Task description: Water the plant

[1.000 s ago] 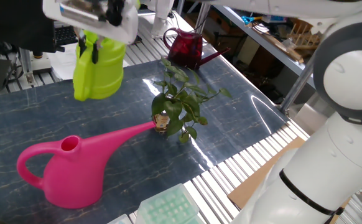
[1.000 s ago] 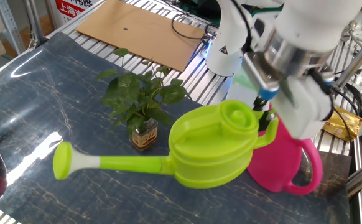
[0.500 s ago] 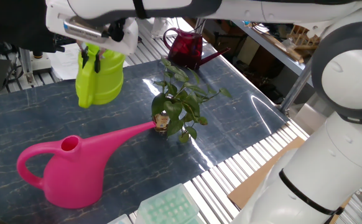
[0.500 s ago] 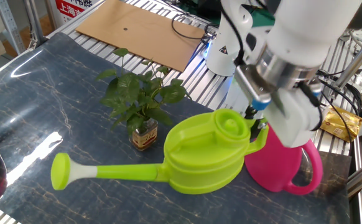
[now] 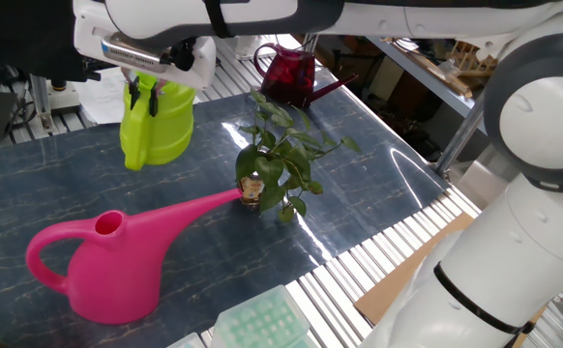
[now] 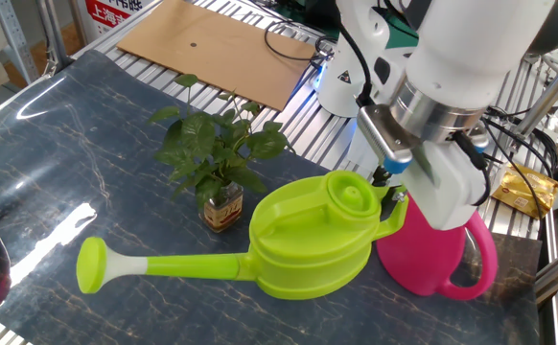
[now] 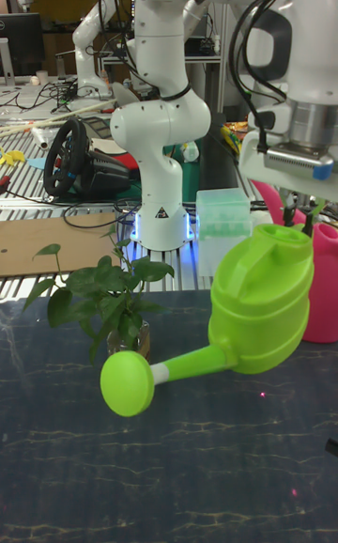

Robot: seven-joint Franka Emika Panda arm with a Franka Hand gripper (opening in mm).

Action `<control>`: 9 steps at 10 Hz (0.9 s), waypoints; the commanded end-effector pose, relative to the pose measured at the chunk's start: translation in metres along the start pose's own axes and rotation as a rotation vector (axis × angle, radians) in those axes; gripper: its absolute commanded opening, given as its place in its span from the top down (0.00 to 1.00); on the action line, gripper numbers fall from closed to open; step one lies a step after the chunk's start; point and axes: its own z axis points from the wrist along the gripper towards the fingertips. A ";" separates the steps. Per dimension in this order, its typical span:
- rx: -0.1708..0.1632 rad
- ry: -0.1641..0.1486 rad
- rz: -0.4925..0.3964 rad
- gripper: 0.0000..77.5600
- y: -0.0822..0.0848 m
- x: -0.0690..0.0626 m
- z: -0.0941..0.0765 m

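Note:
The plant [image 5: 274,155] is a leafy sprig in a small brown jar [image 6: 223,209] near the table's middle; it also shows at the left of the tall view [image 7: 103,291]. My gripper [image 6: 391,196] is shut on the rear handle of a lime-green watering can [image 6: 308,240]. I hold the can upright above the table, with its long spout about level. The round spout head [image 7: 127,383] hangs lower than the plant's leaves and to one side of the jar, touching neither. In one fixed view the gripper [image 5: 144,92] sits on top of the can [image 5: 158,126].
A pink watering can [image 5: 107,261] lies on the table, its spout tip up in the air, away from the jar. A dark red can [image 5: 289,72] stands at the far edge. A pale green box [image 5: 257,324] sits at the near edge, and cardboard [image 6: 212,43] lies beyond the table.
The lime-green can has dropped a little and shifted slightly sideways in my grip, spout head lower. The plant and pink can have not moved.

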 end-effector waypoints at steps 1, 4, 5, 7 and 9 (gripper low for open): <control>0.017 -0.025 0.009 0.98 0.001 -0.001 -0.003; 0.028 0.032 0.002 0.98 0.001 -0.001 -0.003; 0.016 0.041 -0.006 0.98 0.001 -0.001 -0.003; 0.002 0.052 -0.051 0.98 0.001 -0.001 -0.003; -0.003 0.039 -0.060 0.98 0.001 0.000 0.000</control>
